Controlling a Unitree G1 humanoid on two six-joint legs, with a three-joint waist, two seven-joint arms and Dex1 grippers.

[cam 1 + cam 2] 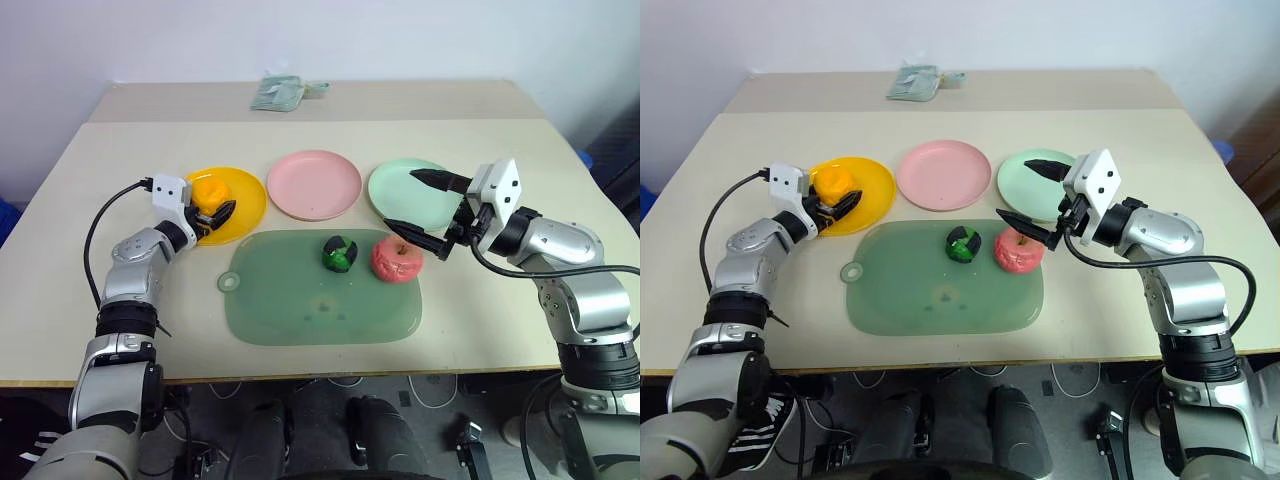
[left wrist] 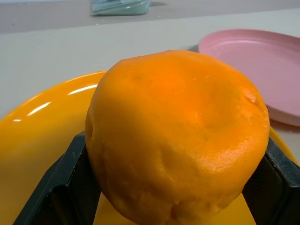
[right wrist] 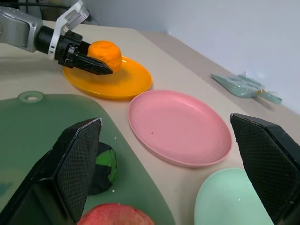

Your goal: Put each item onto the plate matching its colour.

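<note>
So the left gripper [image 1: 212,214] is opening around the orange fruit [image 1: 207,191], one black finger on each side, letting it go on the yellow-orange plate [image 1: 245,196] at the left of the head view. In the left wrist view the fruit [image 2: 178,136] sits between both fingers [image 2: 51,192] with the plate's glossy rim behind it.

The right gripper [image 1: 428,210] hangs in the middle right with its jaws spread wide and nothing between them, one finger over the mint green plate [image 1: 395,185], the other down near the pinkish-red apple [image 1: 397,260].

The apple lies on the right side of the translucent green cutting mat [image 1: 290,300], and the green-and-black ball [image 1: 339,253] sits just left of it, close but not touching as far as I can tell. The pale pink plate [image 1: 315,183] is in the middle of the plate row, with nothing on it. A small pale green packet [image 1: 278,93] lies at the far edge of the table [image 1: 100,300], top centre.
</note>
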